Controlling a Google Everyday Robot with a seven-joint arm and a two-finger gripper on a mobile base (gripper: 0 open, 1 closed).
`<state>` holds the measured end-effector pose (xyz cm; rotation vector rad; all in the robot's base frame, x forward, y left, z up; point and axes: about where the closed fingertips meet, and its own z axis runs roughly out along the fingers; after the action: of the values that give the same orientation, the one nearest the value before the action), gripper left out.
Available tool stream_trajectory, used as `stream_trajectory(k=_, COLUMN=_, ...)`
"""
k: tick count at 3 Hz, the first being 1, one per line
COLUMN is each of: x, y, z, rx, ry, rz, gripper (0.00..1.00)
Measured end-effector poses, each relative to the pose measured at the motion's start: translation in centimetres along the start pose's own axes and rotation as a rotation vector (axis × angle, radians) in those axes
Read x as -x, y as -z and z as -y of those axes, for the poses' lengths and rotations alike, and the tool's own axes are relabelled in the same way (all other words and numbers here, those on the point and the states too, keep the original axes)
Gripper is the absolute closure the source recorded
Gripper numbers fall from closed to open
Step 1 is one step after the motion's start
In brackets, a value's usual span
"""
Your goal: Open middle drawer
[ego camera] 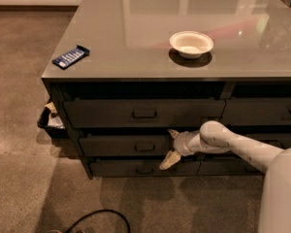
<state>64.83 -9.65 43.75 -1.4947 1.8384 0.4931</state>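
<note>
gripper [170,147] centre of frame, at right end of middle drawer [116,145]. fingers spread wide, one up, one down, holding nothing. drawer sits centre-left, between top drawer [102,113] and bottom drawer [116,169]; looks shut. handle [144,148] lies just left of your fingers, long axis horizontal, so vertical spread suits it. you likely need a leftward shift first. fingertips possibly touching front; can't tell.

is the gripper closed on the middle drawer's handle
No, the gripper sits open just right of the handle of the middle drawer, not gripping it.
</note>
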Motion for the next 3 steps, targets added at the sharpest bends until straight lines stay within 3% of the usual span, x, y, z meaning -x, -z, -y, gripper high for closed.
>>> stream_trajectory(k=1, x=-1.5, y=-0.1, z=0.5, rx=0.001, ry=-0.037, rz=-0.022, gripper=0.0)
stream_trajectory(k=3, x=-2.3, y=0.2, z=-1.1, rx=0.035, ry=-0.056, rz=-0.053, gripper=0.0)
